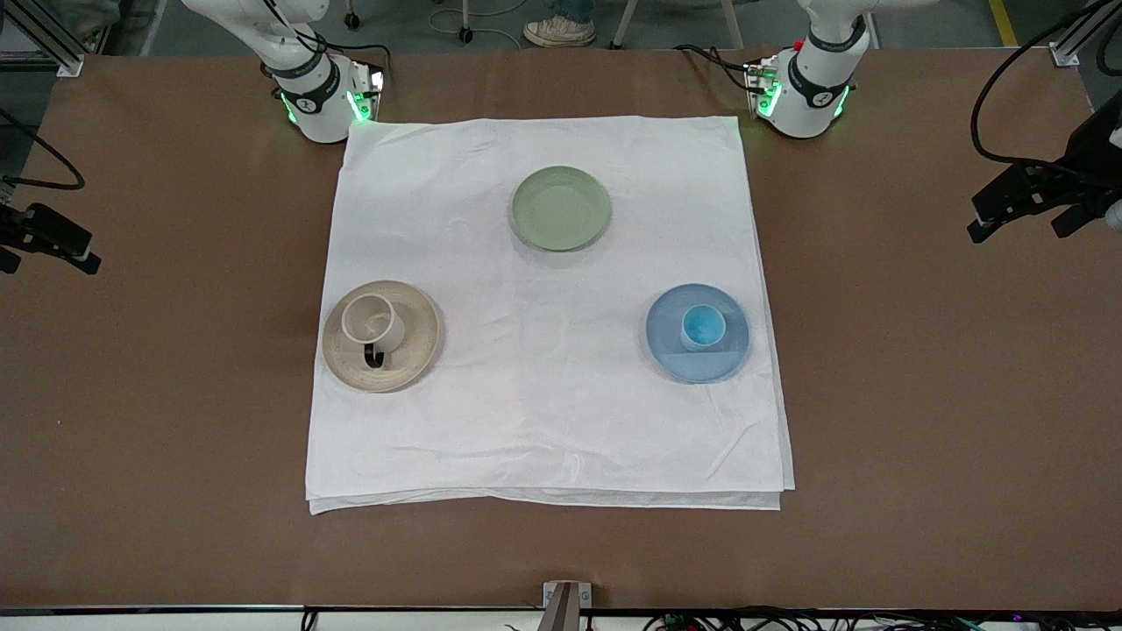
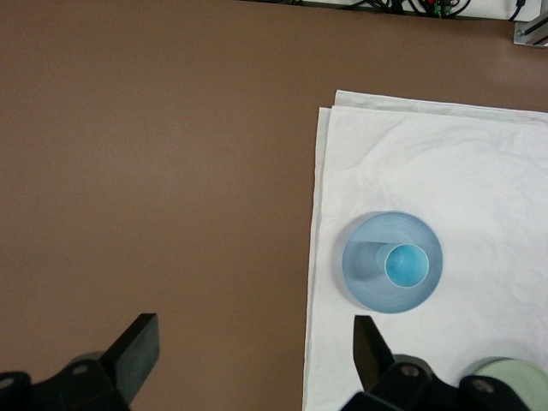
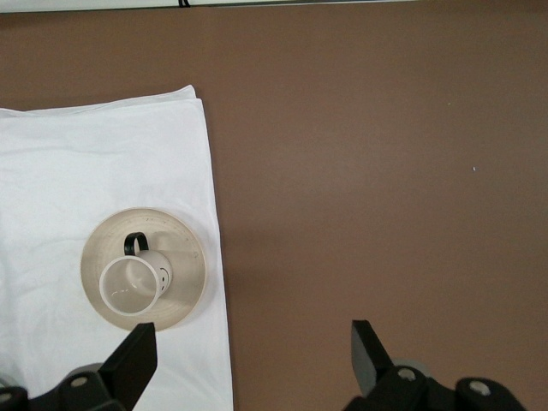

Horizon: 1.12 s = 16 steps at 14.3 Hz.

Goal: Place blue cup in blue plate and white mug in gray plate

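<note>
The blue cup [image 1: 702, 326] stands upright in the blue plate [image 1: 697, 366] toward the left arm's end of the white cloth; both also show in the left wrist view, cup [image 2: 406, 264] and plate [image 2: 366, 276]. The white mug [image 1: 372, 320] with its black handle stands in the gray plate [image 1: 414, 350] toward the right arm's end; in the right wrist view the mug [image 3: 133, 282] sits in the plate [image 3: 185, 255]. My left gripper [image 1: 1021, 223] [image 2: 254, 334] is open and empty over bare table off the cloth. My right gripper [image 1: 53, 250] [image 3: 253, 338] is open and empty over bare table off the cloth.
A pale green plate [image 1: 561, 209] lies empty on the white cloth [image 1: 543, 421], farther from the front camera than the other two plates. The brown table [image 1: 920, 394] surrounds the cloth. The arm bases stand at the cloth's two corners farthest from the front camera.
</note>
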Each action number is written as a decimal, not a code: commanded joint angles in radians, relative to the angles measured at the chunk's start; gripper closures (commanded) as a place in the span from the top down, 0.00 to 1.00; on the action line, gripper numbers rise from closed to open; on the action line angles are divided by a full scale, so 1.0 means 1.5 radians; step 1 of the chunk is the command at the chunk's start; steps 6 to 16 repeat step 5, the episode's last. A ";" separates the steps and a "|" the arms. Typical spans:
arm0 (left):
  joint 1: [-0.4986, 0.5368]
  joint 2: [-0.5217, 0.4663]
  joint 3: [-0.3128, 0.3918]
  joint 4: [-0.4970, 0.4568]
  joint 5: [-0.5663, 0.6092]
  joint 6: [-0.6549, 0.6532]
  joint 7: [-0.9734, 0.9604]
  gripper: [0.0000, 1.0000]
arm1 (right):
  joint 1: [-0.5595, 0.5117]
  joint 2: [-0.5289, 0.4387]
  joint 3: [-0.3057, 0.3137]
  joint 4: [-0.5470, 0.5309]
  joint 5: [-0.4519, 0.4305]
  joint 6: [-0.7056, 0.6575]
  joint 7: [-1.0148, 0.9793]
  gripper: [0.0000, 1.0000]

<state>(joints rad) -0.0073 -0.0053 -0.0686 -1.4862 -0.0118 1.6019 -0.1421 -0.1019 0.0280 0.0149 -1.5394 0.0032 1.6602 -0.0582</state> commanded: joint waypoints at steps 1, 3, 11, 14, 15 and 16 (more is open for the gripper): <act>-0.005 0.002 0.007 0.016 -0.011 -0.014 0.008 1.00 | -0.002 -0.020 0.000 -0.024 -0.008 0.011 -0.009 1.00; -0.004 0.003 0.007 0.016 -0.011 -0.014 0.009 1.00 | -0.002 -0.020 0.000 -0.024 -0.016 0.010 -0.009 1.00; -0.004 0.003 0.007 0.016 -0.009 -0.014 0.010 1.00 | -0.003 -0.020 0.000 -0.024 -0.016 0.010 -0.009 1.00; -0.004 0.003 0.007 0.016 -0.009 -0.014 0.010 1.00 | -0.003 -0.020 0.000 -0.024 -0.016 0.010 -0.009 1.00; -0.004 0.003 0.007 0.016 -0.009 -0.014 0.010 1.00 | -0.003 -0.020 0.000 -0.024 -0.016 0.010 -0.009 1.00; -0.004 0.003 0.007 0.016 -0.009 -0.014 0.010 1.00 | -0.003 -0.020 0.000 -0.024 -0.016 0.010 -0.009 1.00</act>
